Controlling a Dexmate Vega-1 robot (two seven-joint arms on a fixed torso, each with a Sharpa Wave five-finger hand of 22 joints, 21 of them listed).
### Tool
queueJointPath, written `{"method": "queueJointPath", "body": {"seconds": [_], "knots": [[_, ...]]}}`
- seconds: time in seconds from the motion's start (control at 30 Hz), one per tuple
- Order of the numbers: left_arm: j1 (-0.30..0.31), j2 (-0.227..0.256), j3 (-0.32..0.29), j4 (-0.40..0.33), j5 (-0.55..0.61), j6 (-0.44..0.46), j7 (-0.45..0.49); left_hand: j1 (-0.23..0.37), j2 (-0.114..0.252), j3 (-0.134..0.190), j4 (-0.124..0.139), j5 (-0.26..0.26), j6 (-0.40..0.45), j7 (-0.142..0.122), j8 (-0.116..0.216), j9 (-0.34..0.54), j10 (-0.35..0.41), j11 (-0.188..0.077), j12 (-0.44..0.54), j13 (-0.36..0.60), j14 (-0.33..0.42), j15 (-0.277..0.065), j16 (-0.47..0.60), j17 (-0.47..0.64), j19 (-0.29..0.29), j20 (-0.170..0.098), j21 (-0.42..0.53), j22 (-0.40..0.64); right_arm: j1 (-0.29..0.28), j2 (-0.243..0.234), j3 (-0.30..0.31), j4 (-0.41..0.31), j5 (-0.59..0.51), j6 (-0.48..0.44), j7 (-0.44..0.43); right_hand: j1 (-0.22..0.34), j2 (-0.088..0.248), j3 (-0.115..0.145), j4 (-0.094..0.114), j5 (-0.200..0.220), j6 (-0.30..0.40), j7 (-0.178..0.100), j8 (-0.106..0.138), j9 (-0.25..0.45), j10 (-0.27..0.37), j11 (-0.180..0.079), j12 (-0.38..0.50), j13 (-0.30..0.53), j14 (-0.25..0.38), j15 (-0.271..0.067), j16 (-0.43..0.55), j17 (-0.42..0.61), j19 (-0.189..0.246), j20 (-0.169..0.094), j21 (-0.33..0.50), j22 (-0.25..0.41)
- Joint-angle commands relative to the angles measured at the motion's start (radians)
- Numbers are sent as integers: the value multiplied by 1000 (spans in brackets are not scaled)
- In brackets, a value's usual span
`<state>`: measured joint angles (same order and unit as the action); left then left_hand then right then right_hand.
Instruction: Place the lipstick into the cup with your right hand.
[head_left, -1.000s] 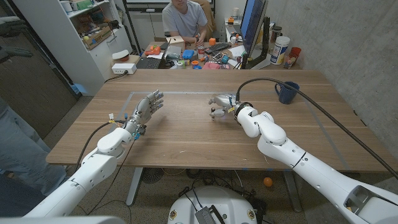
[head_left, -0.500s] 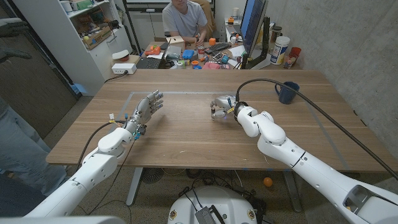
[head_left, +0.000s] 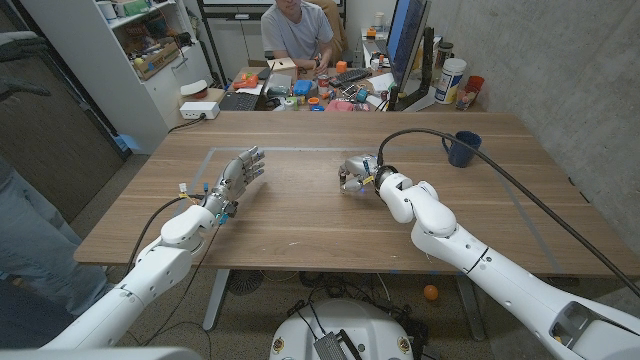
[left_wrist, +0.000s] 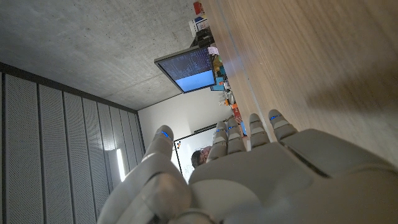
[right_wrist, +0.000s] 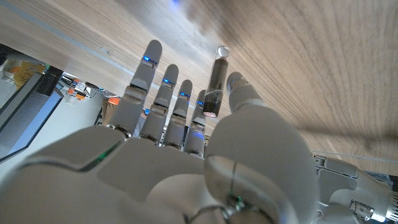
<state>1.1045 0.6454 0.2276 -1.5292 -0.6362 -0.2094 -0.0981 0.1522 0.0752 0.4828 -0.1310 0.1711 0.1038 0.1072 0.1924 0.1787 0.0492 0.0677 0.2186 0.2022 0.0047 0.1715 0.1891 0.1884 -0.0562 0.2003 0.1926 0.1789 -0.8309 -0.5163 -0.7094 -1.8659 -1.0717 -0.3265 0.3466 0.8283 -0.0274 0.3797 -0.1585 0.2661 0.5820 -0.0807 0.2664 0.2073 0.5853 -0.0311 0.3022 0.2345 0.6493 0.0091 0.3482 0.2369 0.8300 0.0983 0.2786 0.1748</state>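
right hand: mid-counter, fingers spread over lipstick, hold on it cannot be told | lipstick: standing on counter between thumb and fingers | cup: upright, far right, well apart | left hand: released, fingers apart, holding nothing

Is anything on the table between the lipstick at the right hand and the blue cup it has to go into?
Nothing visible is. The lipstick stands at the right hand, and bare wood runs from there to the blue cup near the table's far right edge. The arm's black cable arches above that stretch.
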Motion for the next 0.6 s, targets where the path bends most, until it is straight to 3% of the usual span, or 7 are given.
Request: {"method": "queueJointPath", "body": {"seconds": [0.03, 0.23, 0.6], "knots": [[-2, -3, 6, 3, 1, 18, -5, 4, 3, 6, 2, 6, 8, 5, 3, 4, 2, 2, 6, 5, -3, -2, 6, 2, -5, 1, 4, 3, -6, 32, -12, 7, -51, -27, 7, 23, 3, 8, 0, -6, 48, -14, 17, 4, 33, -11, 16, 8, 21, -7, 16, 12, 19, -2, -4, 2], [1, -4, 7, 2, 0, 25, -3, 4, 4, 6, 2, 6, 8, 6, 3, 4, 2, 3, 6, 5, -2, -1, 7, 2, -5, 0, 4, 3, -3, 51, -19, 22, -73, -34, 2, 49, 12, 1, 1, -16, 110, -32, 35, 12, 80, -51, 43, 21, 80, -40, 47, 32, 39, -13, -4, 3], [7, -7, 3, 3, -3, 23, -3, 3, 5, 8, 2, 6, 8, 7, 2, 4, 1, 4, 5, 5, -1, -1, 7, 3, -5, -1, 4, 3, -3, 71, -19, 34, -94, -47, -2, 119, 47, -13, 4, -14, 243, -44, 95, 43, 221, -87, 116, 49, 206, -113, 118, 86, 77, -56, -3, 6]]}}
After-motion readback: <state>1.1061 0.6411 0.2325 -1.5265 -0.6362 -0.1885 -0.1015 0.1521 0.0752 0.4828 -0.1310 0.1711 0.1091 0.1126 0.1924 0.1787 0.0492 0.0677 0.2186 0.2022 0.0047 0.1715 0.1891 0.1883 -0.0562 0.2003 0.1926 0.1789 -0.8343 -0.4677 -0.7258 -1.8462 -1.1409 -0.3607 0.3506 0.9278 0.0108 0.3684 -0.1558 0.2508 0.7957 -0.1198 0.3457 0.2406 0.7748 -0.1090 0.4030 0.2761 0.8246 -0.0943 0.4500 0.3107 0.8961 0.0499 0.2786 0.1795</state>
